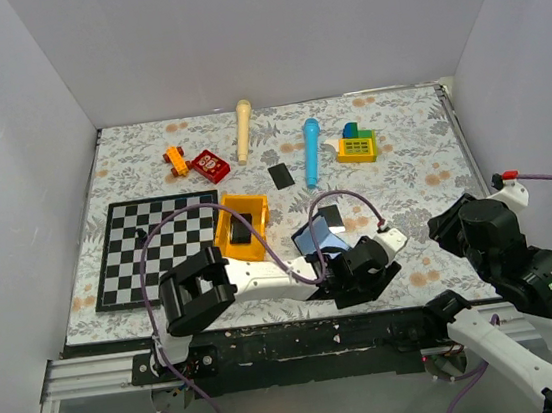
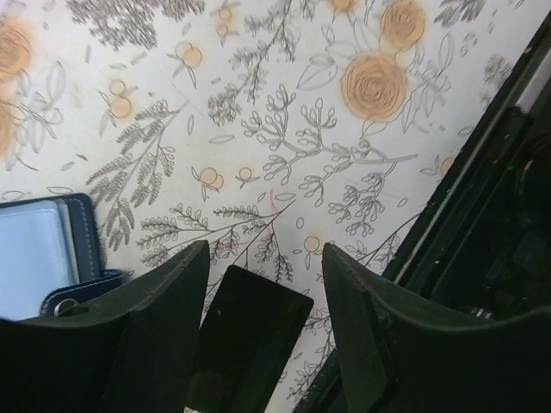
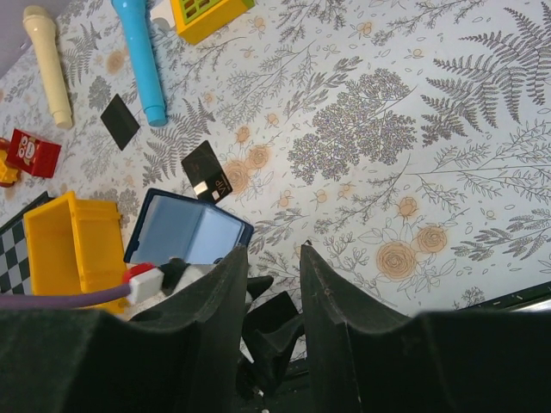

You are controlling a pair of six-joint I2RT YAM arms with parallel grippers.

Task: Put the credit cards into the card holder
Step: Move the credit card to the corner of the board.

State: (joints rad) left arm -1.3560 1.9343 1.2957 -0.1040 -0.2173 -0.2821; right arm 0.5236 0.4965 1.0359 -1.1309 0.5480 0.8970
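The left gripper [image 2: 267,249] is standing open over the table [image 1: 424,178], clamping nothing; a dark flat piece [image 2: 250,331] is lying between its fingers [image 2: 164,335], hard against the left one, with bare cloth showing between it and the right finger; whether it is touching the finger I cannot tell. The right gripper [image 3: 274,254] is hovering with its jaws parted and nothing between them.

In the top view the card holder [image 1: 315,237] is lying open, pale blue inside upward, at 11 o'clock of the left gripper; one credit card [image 1: 331,217] is sitting just beside it at 1 o'clock; a second credit card [image 1: 280,176] is lying farther off at 11 o'clock. A yellow bin [image 1: 243,226] is crowding the holder at 9 o'clock; the black rail [image 1: 292,337] is running close at 6 o'clock of the left gripper; open cloth is stretching toward 3 o'clock.
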